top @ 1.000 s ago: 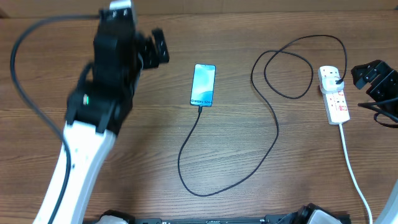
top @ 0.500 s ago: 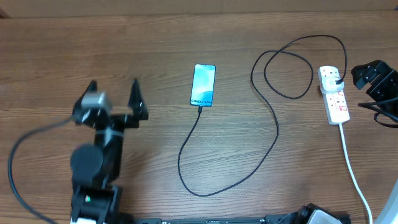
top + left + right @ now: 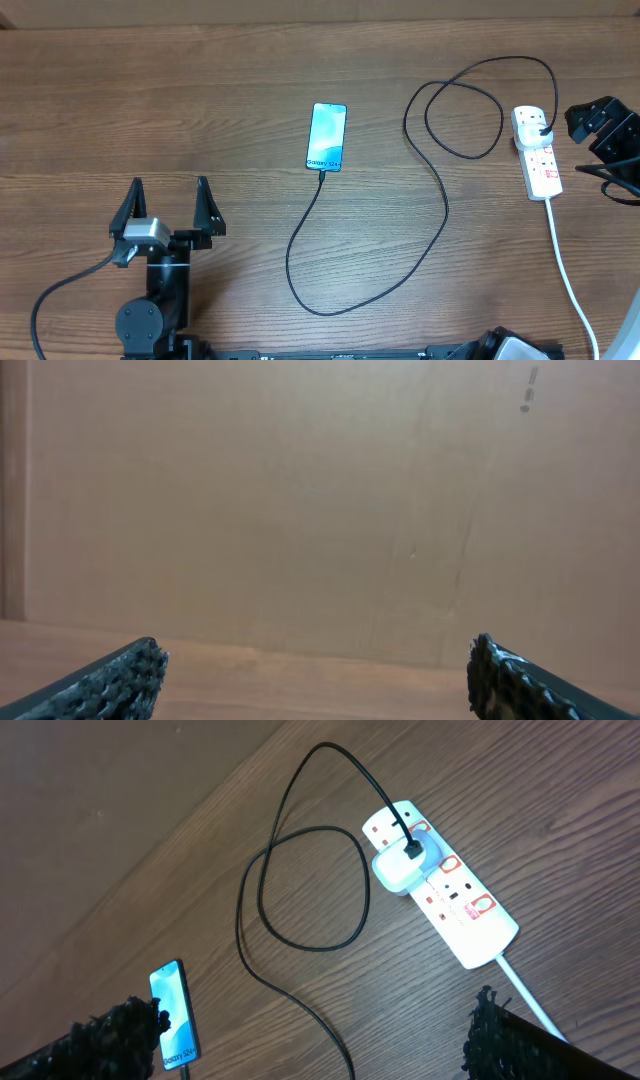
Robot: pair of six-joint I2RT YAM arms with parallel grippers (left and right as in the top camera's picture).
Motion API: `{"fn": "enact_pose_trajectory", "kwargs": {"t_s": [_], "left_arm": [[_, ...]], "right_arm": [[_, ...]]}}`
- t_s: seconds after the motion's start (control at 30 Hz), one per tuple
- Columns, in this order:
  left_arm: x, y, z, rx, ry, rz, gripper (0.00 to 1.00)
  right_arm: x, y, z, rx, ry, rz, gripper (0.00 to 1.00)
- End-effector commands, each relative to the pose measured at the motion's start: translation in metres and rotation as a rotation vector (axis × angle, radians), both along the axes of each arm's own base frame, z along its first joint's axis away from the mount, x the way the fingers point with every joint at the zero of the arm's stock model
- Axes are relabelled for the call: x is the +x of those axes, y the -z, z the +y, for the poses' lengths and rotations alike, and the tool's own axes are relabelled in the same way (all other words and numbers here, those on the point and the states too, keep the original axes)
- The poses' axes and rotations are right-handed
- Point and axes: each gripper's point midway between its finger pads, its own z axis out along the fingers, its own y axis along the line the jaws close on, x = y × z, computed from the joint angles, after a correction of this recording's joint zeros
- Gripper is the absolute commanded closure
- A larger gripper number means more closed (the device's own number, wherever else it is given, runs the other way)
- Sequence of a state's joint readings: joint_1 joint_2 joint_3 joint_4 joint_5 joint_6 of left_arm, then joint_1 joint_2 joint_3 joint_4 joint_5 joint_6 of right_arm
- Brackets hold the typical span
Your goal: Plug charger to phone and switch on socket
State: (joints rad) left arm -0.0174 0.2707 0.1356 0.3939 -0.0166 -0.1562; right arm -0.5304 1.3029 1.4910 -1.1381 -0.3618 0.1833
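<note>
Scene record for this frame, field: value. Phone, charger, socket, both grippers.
phone: flat on the table, screen up, lit light blue
charger: tip at the phone's bottom edge, looks seated; cable loops right to the socket
socket: white adapter in the middle outlet; switch position unreadable
left gripper: open, empty, well left of the phone
right gripper: open, empty, right of the socket, not touching

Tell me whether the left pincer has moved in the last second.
Yes. The left pincer has drawn back down and left in the overhead view: from level with the phone, it now sits well below it.
</note>
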Motion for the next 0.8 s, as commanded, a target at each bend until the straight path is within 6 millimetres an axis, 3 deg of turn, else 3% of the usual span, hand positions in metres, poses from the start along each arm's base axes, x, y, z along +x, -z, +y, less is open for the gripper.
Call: {"fn": "enact_pose_trajectory", "kwargs": {"t_s": [0.0,0.17,0.5,0.67,0.77], "left_arm": [[-0.002,0.018,0.002,0.018,-0.006,0.009,0.00],[-0.003,0.046,0.007,0.017,-0.028,0.054,0.00],[-0.007,0.081,0.015,0.012,-0.063,0.187,0.00],[-0.009,0.115,0.018,-0.004,-0.079,0.327,0.00],[-0.009,0.117,0.018,0.019,-0.081,0.336,0.00]], "right_arm": [[0.000,0.000,-0.002,-0.003,0.005,-0.001,0.00],[0.000,0.000,-0.002,-0.003,0.005,-0.001,0.00],[0.000,0.000,-0.002,-0.003,0.005,-0.001,0.00],[0.001,0.000,-0.002,-0.003,0.005,-0.001,0.00],[0.000,0.000,-0.002,-0.003,0.005,-0.001,0.00]]}}
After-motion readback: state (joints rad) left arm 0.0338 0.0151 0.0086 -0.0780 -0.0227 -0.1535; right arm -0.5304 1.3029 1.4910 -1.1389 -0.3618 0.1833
